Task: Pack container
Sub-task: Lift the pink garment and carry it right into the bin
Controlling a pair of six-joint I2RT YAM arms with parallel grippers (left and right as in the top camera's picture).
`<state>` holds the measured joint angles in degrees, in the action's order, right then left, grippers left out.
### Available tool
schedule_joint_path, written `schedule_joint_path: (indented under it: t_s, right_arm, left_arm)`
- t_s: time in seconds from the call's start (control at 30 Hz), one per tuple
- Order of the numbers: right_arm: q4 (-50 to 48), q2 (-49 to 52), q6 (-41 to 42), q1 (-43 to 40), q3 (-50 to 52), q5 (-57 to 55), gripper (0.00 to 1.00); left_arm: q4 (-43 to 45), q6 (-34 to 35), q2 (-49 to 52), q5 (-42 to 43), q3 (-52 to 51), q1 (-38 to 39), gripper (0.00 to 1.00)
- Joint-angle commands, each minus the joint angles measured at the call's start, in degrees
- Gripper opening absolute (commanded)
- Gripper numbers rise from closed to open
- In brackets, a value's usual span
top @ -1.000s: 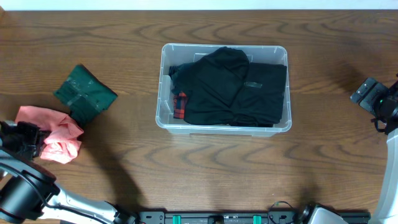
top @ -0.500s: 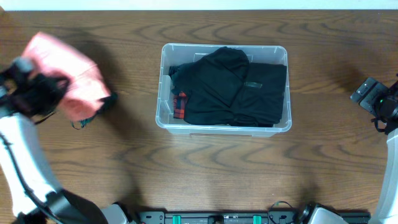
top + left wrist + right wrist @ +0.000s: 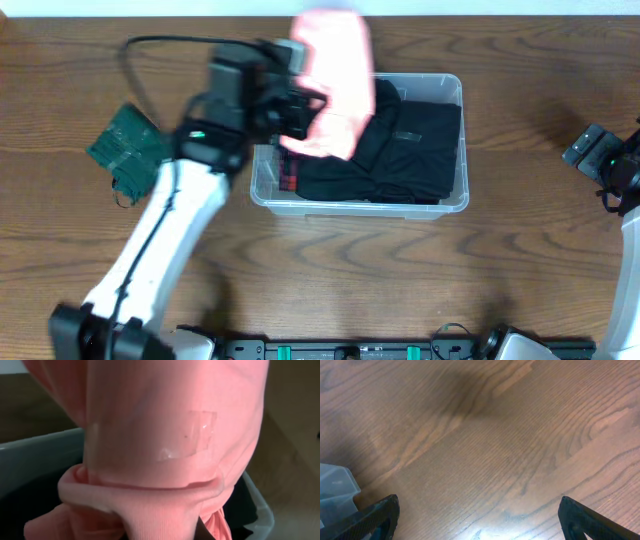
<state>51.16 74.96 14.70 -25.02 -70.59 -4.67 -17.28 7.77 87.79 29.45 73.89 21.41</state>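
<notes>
Pink cloth fills my left wrist view: a salmon-pink garment, bunched into thick folds, hangs from my left tool. The tool is clamped on that garment and holds it clear of the table, though the cloth hides the fingers themselves. From overhead the garment hangs over the back left part of the container, overlapping its far rim. The container's pale rim shows just under the cloth on both sides in the wrist view.

The clear plastic container sits at the middle of the table, nearly full of folded black clothing. A bit of red and black checked fabric shows against its left wall. A dark green cloth lies on the table well to the left of it.

My right tool is spread wide with nothing in it, its two dark fingertips over bare wood. It hangs well to the right of the container, whose corner shows at the lower left of the right wrist view.
</notes>
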Motion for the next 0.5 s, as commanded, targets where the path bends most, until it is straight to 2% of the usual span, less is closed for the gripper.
schedule_joint_path:
  t_s: [0.0,0.23,0.47]
  right_arm:
    - [-0.1,0.1,0.5,0.0,0.1,0.2,0.99]
    - [-0.1,0.1,0.5,0.0,0.1,0.2,0.99]
    - [-0.1,0.1,0.5,0.0,0.1,0.2,0.99]
  left_arm:
    - [2.7,-2.2,4.8,-4.9,1.1,4.0,0.06]
    - [1.4,0.4,12.9,-6.6,1.1,6.2,0.06]
    - [-5.0,8.3,13.9,-6.6,1.1,6.1,0.06]
